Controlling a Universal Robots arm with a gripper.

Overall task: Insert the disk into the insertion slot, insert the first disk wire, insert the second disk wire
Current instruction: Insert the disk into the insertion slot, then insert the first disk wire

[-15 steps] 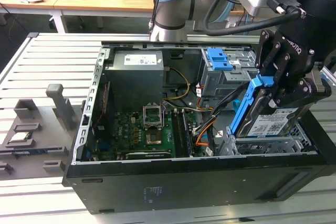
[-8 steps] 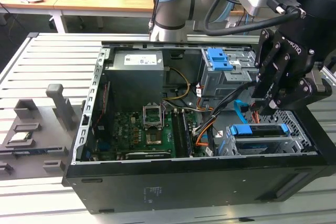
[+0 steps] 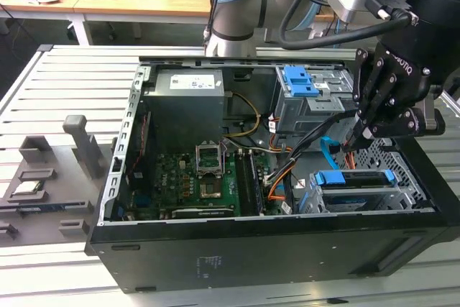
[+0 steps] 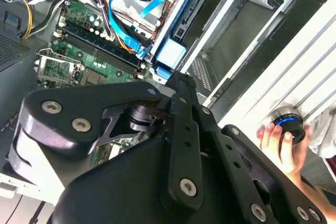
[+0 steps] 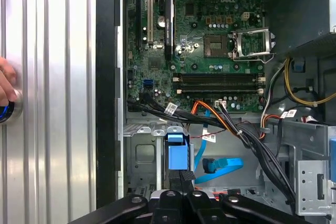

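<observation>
On the slatted table (image 3: pixel 72 84), the tool (image 3: pixel 365 134), pressed together, hovers just above the disk (image 3: pixel 352 177).

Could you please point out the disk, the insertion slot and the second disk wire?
the disk (image 3: pixel 332 178), exterior view, blue bracket.
the insertion slot (image 3: pixel 388 154), exterior view, perforated wall.
the second disk wire (image 5: pixel 228 165), first wrist view, flat stretch.

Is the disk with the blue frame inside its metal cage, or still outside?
Inside. The disk lies in the insertion slot, and its blue bracket sits between the cage's perforated silver walls.
</observation>
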